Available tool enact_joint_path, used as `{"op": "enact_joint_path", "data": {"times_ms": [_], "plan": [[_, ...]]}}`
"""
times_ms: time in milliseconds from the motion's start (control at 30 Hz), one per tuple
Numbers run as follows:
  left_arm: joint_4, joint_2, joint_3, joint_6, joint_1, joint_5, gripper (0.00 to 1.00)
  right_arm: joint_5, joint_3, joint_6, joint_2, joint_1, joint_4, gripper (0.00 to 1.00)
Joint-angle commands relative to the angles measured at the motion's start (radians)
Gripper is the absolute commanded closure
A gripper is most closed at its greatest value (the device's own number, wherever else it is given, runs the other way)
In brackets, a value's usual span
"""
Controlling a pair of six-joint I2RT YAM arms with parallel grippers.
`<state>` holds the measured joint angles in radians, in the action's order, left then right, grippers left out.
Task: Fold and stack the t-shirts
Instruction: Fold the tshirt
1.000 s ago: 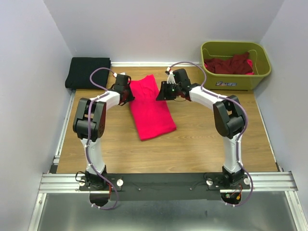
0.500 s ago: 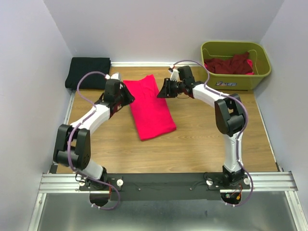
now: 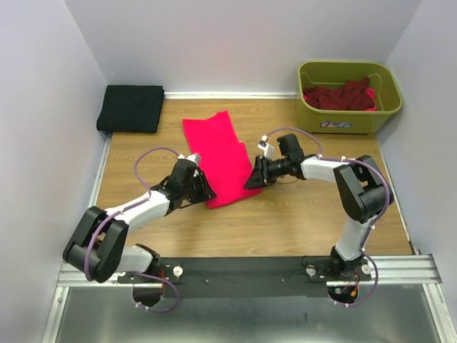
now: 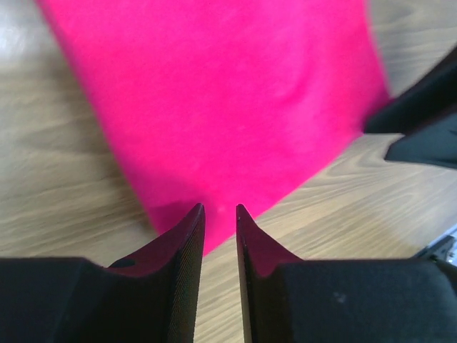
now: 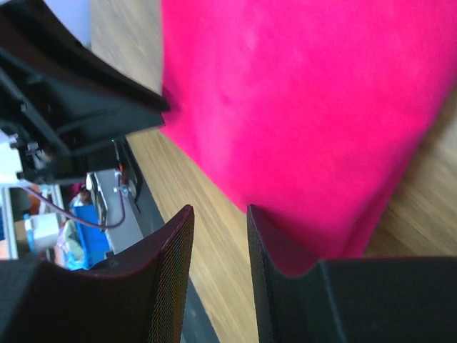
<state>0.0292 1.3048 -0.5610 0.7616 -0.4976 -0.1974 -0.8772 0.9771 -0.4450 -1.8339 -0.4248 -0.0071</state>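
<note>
Step in hand looks like the next fold: near end of the pink shirt (image 3: 218,153) over its far end. To do it well, slide both lower fingers under the hem, pinch every layer, lift level and together, and lay the edges flush.

Left gripper (image 4: 218,209): jaws slightly parted, empty, tips just at the shirt's near-left corner. Shirt lies flat mid-table as a long strip running away between both grippers. Right gripper (image 5: 220,209): jaws also slightly parted, empty, at the near-right corner.
</note>
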Motion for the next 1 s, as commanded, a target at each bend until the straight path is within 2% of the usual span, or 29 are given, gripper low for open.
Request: {"op": "enact_joint_path", "data": {"times_ms": [0,100,200,367,433,500,633,767,833,967], "plan": [[-0.025,0.050,0.041,0.021,0.002,-0.005,0.71,-0.075,-0.086,0.015,-0.048,0.030,0.113,0.58],[-0.014,0.071,0.084,0.047,0.004,0.016,0.73,-0.075,-0.150,-0.009,-0.102,0.066,0.183,0.58],[0.035,0.022,0.104,0.056,0.005,0.055,0.73,-0.043,-0.199,0.003,-0.104,0.086,0.188,0.58],[0.141,-0.110,0.053,0.036,0.007,0.140,0.71,-0.057,-0.210,-0.040,0.052,0.081,0.179,0.57],[0.204,-0.171,0.024,0.024,0.005,0.171,0.66,-0.068,-0.199,-0.076,0.097,0.069,0.176,0.55],[0.260,-0.231,-0.020,0.013,0.007,0.243,0.54,-0.086,-0.160,-0.118,0.130,0.008,0.183,0.53],[0.305,-0.331,-0.074,-0.021,0.007,0.354,0.38,-0.078,-0.100,-0.194,0.105,-0.098,0.258,0.49],[0.322,-0.427,-0.102,-0.054,0.010,0.463,0.27,-0.068,-0.123,-0.328,-0.011,-0.159,0.519,0.48],[0.325,-0.481,-0.106,-0.065,0.011,0.489,0.22,-0.046,-0.123,-0.331,-0.094,-0.186,0.545,0.48],[0.318,-0.564,-0.103,-0.091,0.011,0.562,0.18,0.001,-0.144,-0.322,-0.210,-0.190,0.582,0.48]]}}
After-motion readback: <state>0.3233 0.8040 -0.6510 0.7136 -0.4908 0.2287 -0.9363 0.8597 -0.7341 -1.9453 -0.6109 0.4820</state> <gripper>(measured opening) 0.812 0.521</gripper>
